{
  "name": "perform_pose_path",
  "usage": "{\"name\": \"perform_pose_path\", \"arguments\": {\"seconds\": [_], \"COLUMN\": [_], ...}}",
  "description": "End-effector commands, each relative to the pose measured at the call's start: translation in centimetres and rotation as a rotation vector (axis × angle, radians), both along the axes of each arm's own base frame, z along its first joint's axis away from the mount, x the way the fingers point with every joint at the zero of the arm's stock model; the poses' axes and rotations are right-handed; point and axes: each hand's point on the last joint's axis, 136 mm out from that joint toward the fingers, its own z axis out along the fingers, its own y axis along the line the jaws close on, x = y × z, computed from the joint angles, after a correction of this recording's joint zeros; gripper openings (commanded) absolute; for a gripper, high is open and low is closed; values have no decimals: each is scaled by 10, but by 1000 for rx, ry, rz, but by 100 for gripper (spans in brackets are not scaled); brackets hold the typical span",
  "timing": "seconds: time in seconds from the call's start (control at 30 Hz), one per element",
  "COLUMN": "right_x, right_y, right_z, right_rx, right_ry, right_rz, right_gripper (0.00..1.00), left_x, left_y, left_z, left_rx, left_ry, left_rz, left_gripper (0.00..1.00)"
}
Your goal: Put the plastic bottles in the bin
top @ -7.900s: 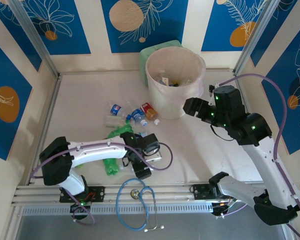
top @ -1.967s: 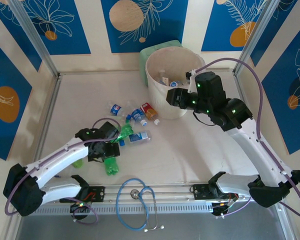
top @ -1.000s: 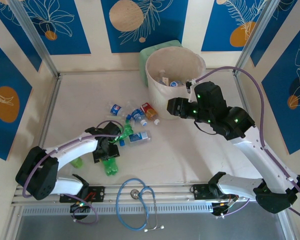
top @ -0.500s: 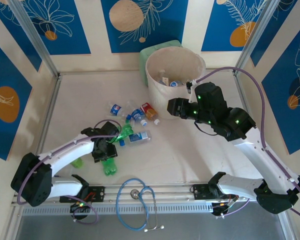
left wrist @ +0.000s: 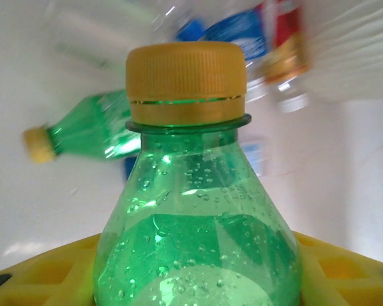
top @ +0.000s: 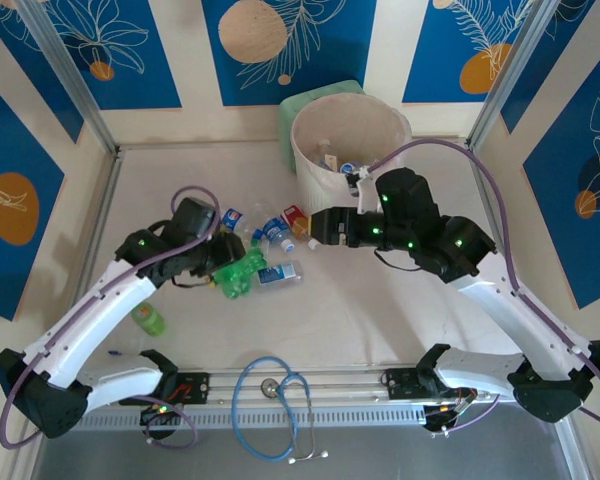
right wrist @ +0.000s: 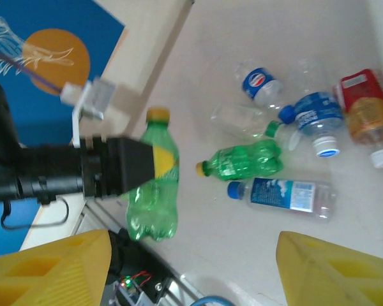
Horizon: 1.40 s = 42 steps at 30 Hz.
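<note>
Stethoscope (top: 269, 386) near bases; bottles (top: 279, 272) before bin (top: 305, 172).

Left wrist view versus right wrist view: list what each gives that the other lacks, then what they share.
Left wrist: droplets inside the held green bottle and the ridges of its yellow cap, close up. Right wrist: the left gripper seen from outside, shut on that bottle; the right gripper open; a blue wall panel. Shared: the held bottle and a second green bottle lying on its side.
</note>
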Motion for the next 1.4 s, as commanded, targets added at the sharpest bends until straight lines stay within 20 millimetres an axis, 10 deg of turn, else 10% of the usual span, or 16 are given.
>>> {"name": "perform_pose_path", "arguments": {"seconds": [0.0,0.23,0.4,0.83,1.37], "right_x": [-3,12,2,-11,-13], "right_y": [2,-65,-85,-91,-95], "right_z": [10,29,21,-8,-1], "right_rx": [14,29,40,44,10], "right_ry": [-28,-94,-77,13,-12], "right_rz": [7,-272,-325,-349,-341], "right_gripper": [71,72,71,68,68], "left_x": [36,108,153,236,233], "left_y": [-26,-71,-113,-187,-190], "left_z": [56,163,201,217,205], "left_rx": [-114,-235,-350,-515,-460], "left_ry": [-146,-438,-520,-558,-529], "left_rz": [-19,-59,-92,-128,-156], "left_gripper": [55,55,55,55,80]}}
